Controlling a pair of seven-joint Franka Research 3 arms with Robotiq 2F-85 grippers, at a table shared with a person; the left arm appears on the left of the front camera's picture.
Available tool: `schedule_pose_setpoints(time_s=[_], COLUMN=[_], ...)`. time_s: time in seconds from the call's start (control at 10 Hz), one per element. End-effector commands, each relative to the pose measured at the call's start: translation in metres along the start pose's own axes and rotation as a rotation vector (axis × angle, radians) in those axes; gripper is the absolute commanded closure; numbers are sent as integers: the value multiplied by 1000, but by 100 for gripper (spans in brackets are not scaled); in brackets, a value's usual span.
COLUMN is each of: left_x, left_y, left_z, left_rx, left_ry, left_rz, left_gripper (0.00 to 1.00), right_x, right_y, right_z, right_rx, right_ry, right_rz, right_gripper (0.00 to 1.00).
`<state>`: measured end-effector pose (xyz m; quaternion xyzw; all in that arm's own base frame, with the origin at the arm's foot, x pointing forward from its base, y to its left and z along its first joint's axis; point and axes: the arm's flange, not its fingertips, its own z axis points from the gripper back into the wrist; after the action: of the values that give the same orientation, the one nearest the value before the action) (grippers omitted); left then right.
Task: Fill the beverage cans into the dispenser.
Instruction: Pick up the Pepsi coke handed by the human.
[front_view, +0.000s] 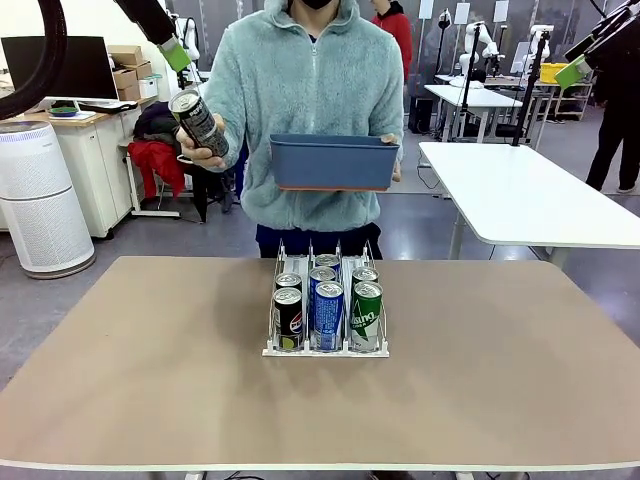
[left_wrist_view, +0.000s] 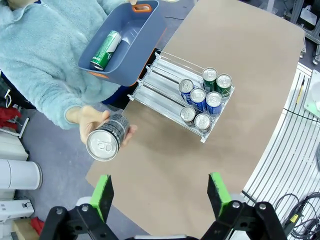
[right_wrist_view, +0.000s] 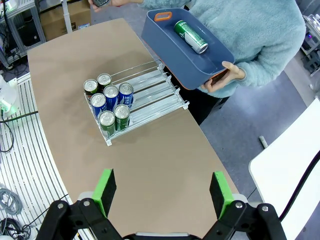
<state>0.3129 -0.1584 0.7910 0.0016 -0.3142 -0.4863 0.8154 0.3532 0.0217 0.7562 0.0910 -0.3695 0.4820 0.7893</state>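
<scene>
The white wire dispenser (front_view: 325, 352) stands at the middle of the table's far edge with several beverage cans in its three lanes: black (front_view: 288, 318), blue-and-white (front_view: 328, 315) and green (front_view: 366, 315), all at the near end. Across the table a person holds up a black can (front_view: 200, 122) in one hand and carries a blue-grey bin (front_view: 333, 162) in the other. A green can (right_wrist_view: 190, 36) lies inside that bin. My left gripper (left_wrist_view: 161, 195) hangs open high above the table's left side, looking down on the raised black can (left_wrist_view: 105, 140). Also open and empty, my right gripper (right_wrist_view: 163, 190) hovers high over the right side.
Bare brown tabletop (front_view: 150, 380) surrounds the dispenser on the left, right and near sides. The far halves of the dispenser lanes (left_wrist_view: 160, 80) are free. A white table (front_view: 530, 200) stands behind on the right, and a white cylindrical appliance (front_view: 40, 195) on the floor at left.
</scene>
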Motion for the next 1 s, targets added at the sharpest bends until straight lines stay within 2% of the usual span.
schedule_pose_setpoints(time_s=[0.0,0.6,0.9], left_x=[-1,0,-4], left_y=[-1,0,12], left_z=[-1,0,-20], left_rx=[-4,0,-14], left_ry=[6,0,-19], left_rz=[-1,0,23], left_gripper=[0,0,0], right_x=[-1,-1,-1], right_y=[0,0,0], right_z=[-1,-1,-1], right_rx=[-6,-6,-6], right_ry=[-3,-3,-3], right_rz=[1,1,1], right_gripper=[0,0,0])
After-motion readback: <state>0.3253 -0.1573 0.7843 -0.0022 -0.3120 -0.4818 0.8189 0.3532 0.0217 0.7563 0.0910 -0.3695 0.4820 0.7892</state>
